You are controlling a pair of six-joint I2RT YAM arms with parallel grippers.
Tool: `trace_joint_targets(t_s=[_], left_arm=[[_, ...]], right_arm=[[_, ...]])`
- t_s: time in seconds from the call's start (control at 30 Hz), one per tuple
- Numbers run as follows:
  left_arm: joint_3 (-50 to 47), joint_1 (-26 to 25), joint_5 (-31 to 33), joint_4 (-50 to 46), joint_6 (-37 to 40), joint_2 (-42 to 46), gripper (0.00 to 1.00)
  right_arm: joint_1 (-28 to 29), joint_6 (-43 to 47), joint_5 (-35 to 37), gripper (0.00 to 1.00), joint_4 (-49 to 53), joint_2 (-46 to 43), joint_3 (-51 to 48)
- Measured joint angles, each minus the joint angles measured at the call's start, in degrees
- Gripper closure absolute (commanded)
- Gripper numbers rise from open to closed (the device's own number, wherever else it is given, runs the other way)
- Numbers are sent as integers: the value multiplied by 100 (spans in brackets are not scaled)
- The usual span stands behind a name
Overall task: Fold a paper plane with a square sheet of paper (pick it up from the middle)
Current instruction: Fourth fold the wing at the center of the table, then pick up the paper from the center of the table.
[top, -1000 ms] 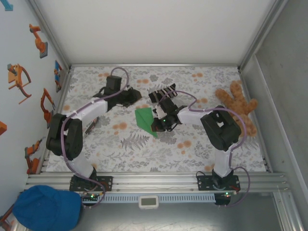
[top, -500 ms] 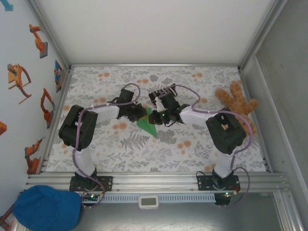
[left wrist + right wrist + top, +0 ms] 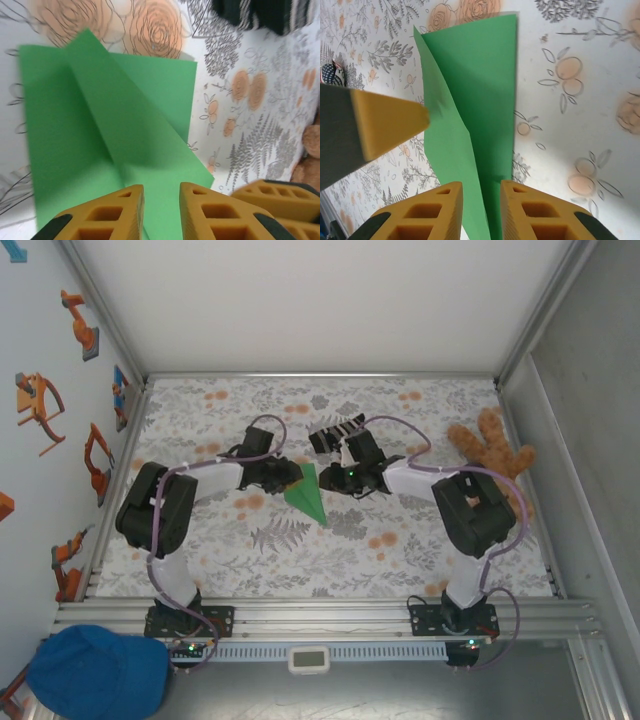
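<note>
The green paper plane [image 3: 309,496] lies at the centre of the top view on the floral table [image 3: 420,540], its tip pointing toward the bottom of the frame. The left gripper [image 3: 161,192] and the right gripper [image 3: 481,189] flank it. Each has its jaws slightly parted over the paper and pinches nothing. A brown teddy bear [image 3: 490,452] sits at the right.

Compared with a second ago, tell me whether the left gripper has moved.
Yes. The left gripper has come away from the table's back edge, nearer and rightward, up to the green paper.
</note>
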State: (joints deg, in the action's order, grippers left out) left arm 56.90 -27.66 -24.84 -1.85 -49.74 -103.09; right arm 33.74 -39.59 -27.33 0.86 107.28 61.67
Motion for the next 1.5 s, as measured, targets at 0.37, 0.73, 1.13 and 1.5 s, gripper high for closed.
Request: trace_joint_targets(t_s=[0.37,0.73,1.13,1.5], left_arm=[[-876,575,-4,136,-199,798,61],[-1357,675,-52,361,-374,1670,56],[-1751,503,-719,1858,-1003,2612,34],[-1202,203,-1130,3034,-1189,2212,55]], right_arm=[[4,55,-470,85,-151,691,525],[-125,-293,-1084,100,-1167,662,302],[-439,-2164,-2116,100,-3346,-166,-151],[-442,-3095,-2500,100,-4181,-431,-151]])
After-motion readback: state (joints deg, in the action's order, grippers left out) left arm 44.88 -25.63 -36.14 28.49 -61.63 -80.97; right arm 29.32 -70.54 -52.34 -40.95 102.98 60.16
